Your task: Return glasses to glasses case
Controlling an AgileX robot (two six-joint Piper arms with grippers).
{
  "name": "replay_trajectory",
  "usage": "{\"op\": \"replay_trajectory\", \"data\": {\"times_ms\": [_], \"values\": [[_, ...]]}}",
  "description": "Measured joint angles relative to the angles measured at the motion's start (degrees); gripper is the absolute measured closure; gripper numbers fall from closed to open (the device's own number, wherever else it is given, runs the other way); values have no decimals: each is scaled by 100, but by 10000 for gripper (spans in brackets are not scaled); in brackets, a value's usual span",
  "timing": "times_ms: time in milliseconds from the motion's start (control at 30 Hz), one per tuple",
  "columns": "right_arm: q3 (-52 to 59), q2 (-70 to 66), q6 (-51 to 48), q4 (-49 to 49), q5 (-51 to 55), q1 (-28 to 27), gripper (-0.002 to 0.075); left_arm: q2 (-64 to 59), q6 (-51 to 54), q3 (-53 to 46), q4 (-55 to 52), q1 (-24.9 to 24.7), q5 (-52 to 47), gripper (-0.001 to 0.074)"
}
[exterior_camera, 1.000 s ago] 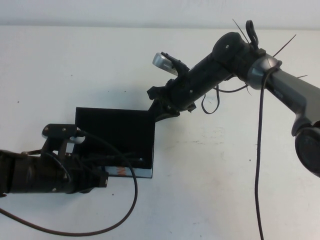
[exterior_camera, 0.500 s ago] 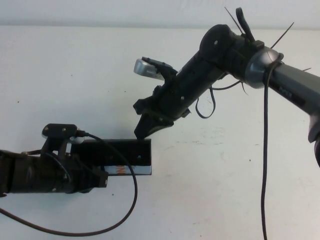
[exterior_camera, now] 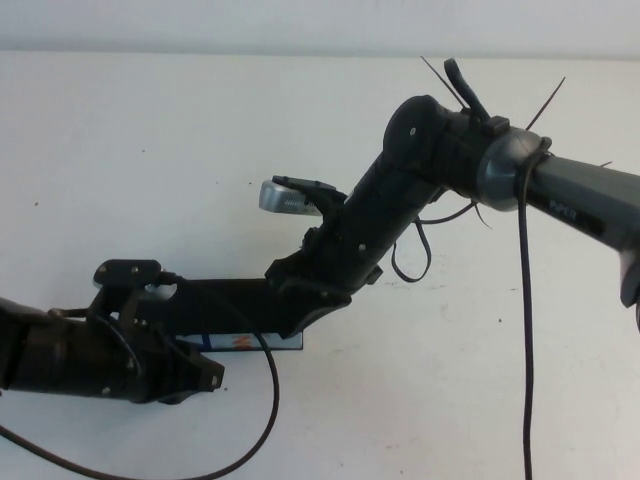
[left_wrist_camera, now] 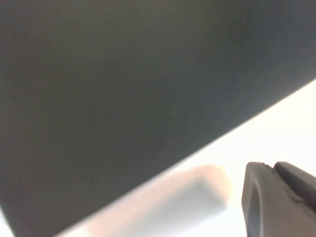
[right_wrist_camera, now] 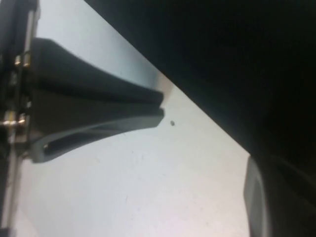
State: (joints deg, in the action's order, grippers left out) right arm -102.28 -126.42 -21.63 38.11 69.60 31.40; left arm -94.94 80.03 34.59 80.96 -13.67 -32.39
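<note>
The glasses case (exterior_camera: 225,302) lies as a flat black slab at the table's left centre, with its white printed edge strip (exterior_camera: 228,342) facing the front. The glasses are hidden. My right gripper (exterior_camera: 305,312) is closed and reaches down from the right onto the case's right end. In the right wrist view (right_wrist_camera: 207,140) its fingers stand together over the black case (right_wrist_camera: 237,59). My left gripper (exterior_camera: 205,372) sits low at the case's front left edge. The left wrist view shows the black case (left_wrist_camera: 123,89) close up, with the blurred white strip (left_wrist_camera: 187,192).
The white table (exterior_camera: 480,380) is bare to the right and at the back. A black cable (exterior_camera: 268,400) loops from the left arm across the front. The right arm's cable (exterior_camera: 521,330) hangs down at the right.
The case's raised black flap has come down flat. My right gripper moved level toward the front, onto the case's right end. My left arm shifted slightly lower.
</note>
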Motion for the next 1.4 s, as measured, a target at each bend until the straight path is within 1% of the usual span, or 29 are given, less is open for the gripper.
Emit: {"op": "replay_trajectory", "data": {"times_ms": [167,333,400,533,667,767,833,1000,1100,1200,1300,1400], "values": [[0,12,0,-19,0,0,737,403,-775,0,-720,0,-93,739],[25,307,57,-311,-12,0,737,1323,-1680,0,-1580,0,-155,739],[39,598,182,-526,-12,0,737,1878,-1921,0,-1783,0,-170,739],[51,1282,417,-1000,-1,0,737,3181,-2071,0,-1937,0,-15,739],[417,2134,619,-1440,7,0,737,4686,-2112,-131,-1951,0,722,739],[1066,2917,699,-1585,-1,0,737,5789,-2115,-527,-1951,0,1474,739],[1588,3551,825,-1645,-206,0,737,6434,-2115,-831,-1937,0,1872,739],[2994,5109,1120,-1777,-1167,0,737,7665,-2124,-1696,-1904,0,2435,739],[3889,6022,1152,-1777,-1763,0,737,8174,-2124,-2172,-1890,0,2722,739],[4753,7039,1161,-1777,-2384,0,737,8546,-2124,-2595,-1864,0,3239,739],[5645,7989,1230,-1767,-3113,0,737,8713,-2124,-3023,-1839,0,3838,739],[6532,8849,1282,-1758,-3881,0,737,8723,-2165,-3396,-1759,0,4198,739]]}}
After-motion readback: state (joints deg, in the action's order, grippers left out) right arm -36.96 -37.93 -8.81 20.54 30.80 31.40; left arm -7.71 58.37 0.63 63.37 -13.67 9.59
